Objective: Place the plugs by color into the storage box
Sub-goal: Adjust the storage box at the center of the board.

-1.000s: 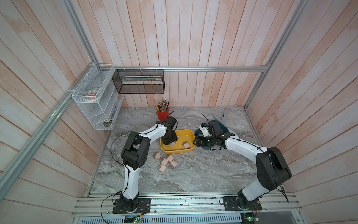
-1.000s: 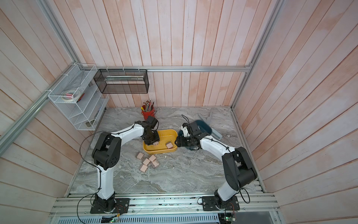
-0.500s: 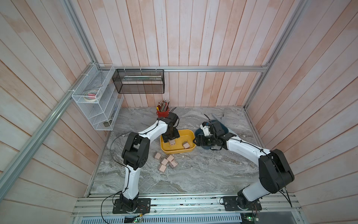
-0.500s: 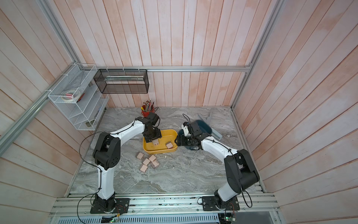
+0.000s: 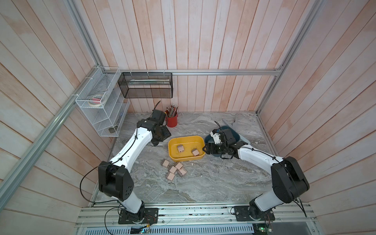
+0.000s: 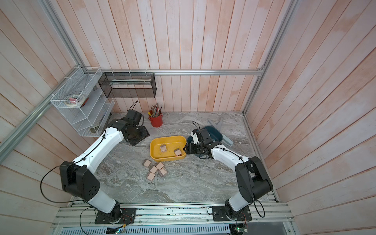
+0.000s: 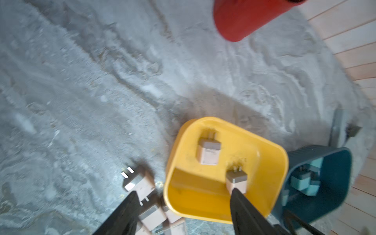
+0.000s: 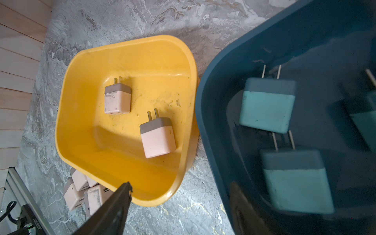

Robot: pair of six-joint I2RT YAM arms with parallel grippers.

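Two pale pink plugs (image 5: 180,148) (image 8: 117,99) lie in the yellow storage box (image 5: 173,155), the second (image 5: 195,152) nearer my right arm. Several more pink plugs (image 5: 174,169) sit in a loose pile on the table just in front of it. Teal plugs (image 8: 266,105) lie in the dark blue storage box (image 8: 213,97) that touches the yellow one. My left gripper (image 5: 162,138) (image 7: 184,195) hangs open and empty, off the yellow box's far left corner. My right gripper (image 5: 205,149) (image 8: 181,191) is open and empty, low over the gap between the two boxes.
A red cup of pencils (image 5: 172,120) stands close behind my left gripper. A white wire shelf (image 5: 101,114) and a black mesh basket (image 5: 146,85) hang on the walls. Grey flat pieces (image 5: 230,122) lie behind the blue box.
My left gripper opened and left a pink plug in the yellow box, then rose out of the box and moved left, off its left end. The right arm has barely moved.
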